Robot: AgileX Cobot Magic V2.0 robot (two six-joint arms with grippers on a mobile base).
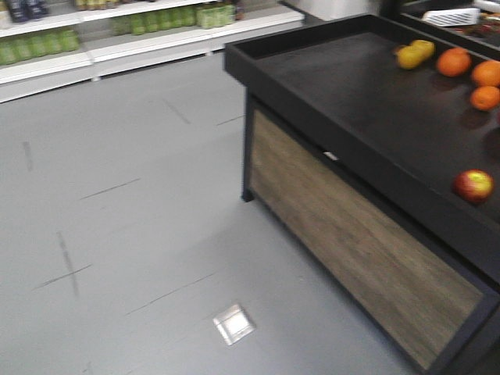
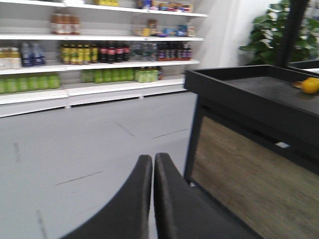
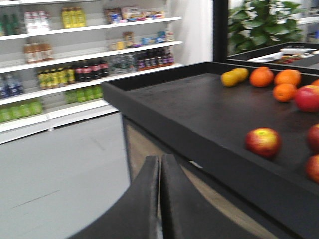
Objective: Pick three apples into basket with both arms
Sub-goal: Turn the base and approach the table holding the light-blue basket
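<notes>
The apple point(image 3: 262, 142) we read best, dark red with a yellow-green patch, lies on the black display table point(image 3: 199, 130), close to its front rim and apart from the other fruit. More red apples point(image 3: 314, 137) lie further along the table, cut off by the edge of the right wrist view, so we cannot tell which are the dark ones wanted. Toward the table's back is a loose group of oranges point(image 3: 287, 77), with two yellow fruits point(image 3: 234, 76) just beside them. The basket is in no view, so we cannot place it against the table.

The right gripper point(image 3: 160, 160) is closed, fingers pressed together with nothing between them. It hangs off the table's front side, short of the rim and well apart from the patched apple. The left gripper point(image 2: 153, 159) is likewise closed and empty, out over the floor point(image 2: 75, 149) near the table's corner. Beyond the table stand shelves of bottles point(image 2: 99, 52).

We judge the task to be at its very start: the approach to the table, with no apple picked yet. The next move calls for carrying the arms over the rim, opening the right gripper and lowering its fingers around the patched apple. The rim must be cleared on the way, and the basket found before any drop.
</notes>
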